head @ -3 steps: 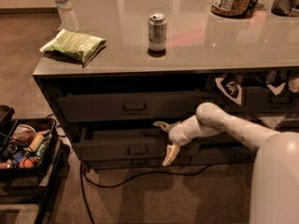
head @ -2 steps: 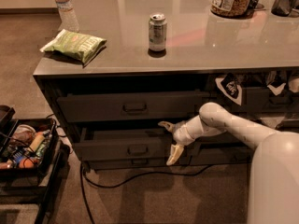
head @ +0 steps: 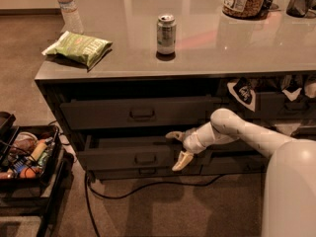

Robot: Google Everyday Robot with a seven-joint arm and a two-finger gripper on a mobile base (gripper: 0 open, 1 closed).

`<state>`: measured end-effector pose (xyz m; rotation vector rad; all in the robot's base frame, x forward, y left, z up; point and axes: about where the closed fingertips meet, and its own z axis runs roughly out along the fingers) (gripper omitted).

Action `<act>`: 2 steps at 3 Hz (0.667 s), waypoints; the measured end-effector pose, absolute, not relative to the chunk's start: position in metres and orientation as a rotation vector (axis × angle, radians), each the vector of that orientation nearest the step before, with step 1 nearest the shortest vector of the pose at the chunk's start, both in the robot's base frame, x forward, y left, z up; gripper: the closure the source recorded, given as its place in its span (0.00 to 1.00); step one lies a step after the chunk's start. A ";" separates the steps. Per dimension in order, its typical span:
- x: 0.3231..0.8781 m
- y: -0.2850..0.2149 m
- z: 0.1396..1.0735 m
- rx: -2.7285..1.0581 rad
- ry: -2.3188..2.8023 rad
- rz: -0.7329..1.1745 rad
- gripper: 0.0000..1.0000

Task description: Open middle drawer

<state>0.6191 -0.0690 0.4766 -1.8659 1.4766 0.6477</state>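
The wide dark grey middle drawer (head: 118, 158), flat-fronted with a small rectangular pull handle (head: 146, 158), stands slightly pulled out below the taller top drawer (head: 98, 115) and the glossy grey countertop (head: 212, 48). The rounded white arm's gripper (head: 177, 148) is right of that handle. Its 2 tan tapered fingers (head: 181, 161) are spread apart, 1 above the front's top edge and 1 over its face.
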 end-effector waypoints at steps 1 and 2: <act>0.619 -0.069 0.477 -1.866 1.477 0.648 0.42; 0.619 -0.069 0.477 -1.866 1.476 0.648 0.65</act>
